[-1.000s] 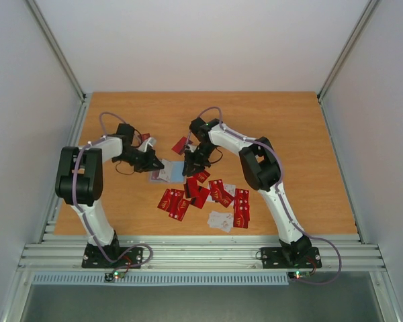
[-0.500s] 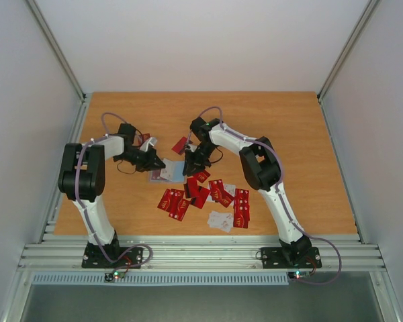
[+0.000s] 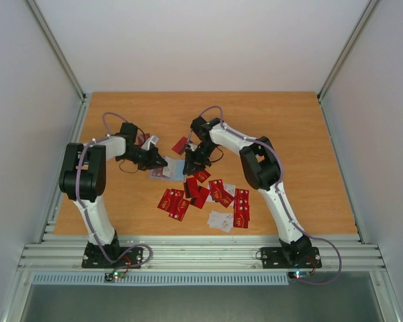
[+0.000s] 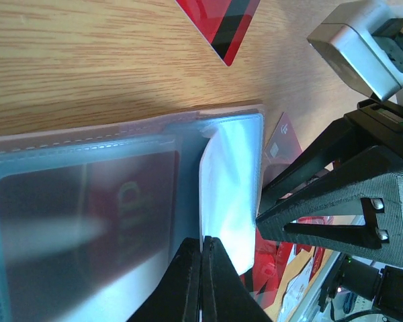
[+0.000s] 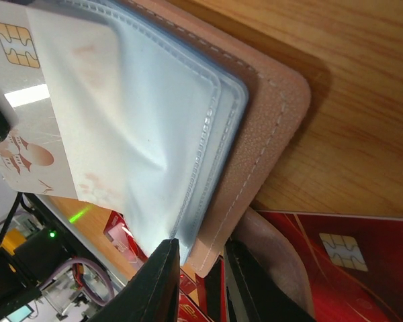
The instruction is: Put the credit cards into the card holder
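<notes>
1. The task is under way but far from done. The card holder [image 3: 169, 171] lies open on the desk [image 3: 309, 147] with only a few cards in it.
2. Inside the card holder, one clear pocket holds a red card [image 4: 87, 215]. In the right wrist view a white chip card [image 5: 27, 100] is partly in another pocket.
3. Most of the credit cards [image 3: 215, 191] are loose in a scatter just on the near side of the card holder, red faces and pale faces mixed. One red card [image 3: 180, 144] lies just beyond it.
4. The left jaws are pressed together on the white chip card, sliding it into a clear pocket of the card holder.
5. The right jaws straddle the card holder's tan cover edge on its right side, standing part open.
6. What is left, in my judgement, is to carry nearly every loose card to the card holder and slide it into a pocket.
</notes>
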You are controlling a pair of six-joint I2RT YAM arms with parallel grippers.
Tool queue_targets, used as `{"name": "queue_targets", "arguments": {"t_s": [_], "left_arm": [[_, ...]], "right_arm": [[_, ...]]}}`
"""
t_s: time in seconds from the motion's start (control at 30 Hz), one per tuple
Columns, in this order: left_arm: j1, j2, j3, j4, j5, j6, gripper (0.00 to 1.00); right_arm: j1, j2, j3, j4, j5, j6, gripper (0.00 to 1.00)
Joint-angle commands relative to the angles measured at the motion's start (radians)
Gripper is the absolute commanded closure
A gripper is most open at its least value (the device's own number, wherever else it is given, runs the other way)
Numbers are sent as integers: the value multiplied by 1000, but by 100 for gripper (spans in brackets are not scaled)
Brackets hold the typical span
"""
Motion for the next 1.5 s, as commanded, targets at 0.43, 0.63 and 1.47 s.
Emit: {"name": "queue_targets", "arguments": {"t_s": [0.43,0.63,1.47], "left_arm": [[-25,67,0,10,11,7,100],[-26,73,-1,7,-2,7,100],[-27,64,15,-11,-29,-20,100]], "right_arm": [[-5,17,42,1,6,1,74],[-5,7,79,-12,11,1,73],[-5,21,83,40,13,59,87]]}}
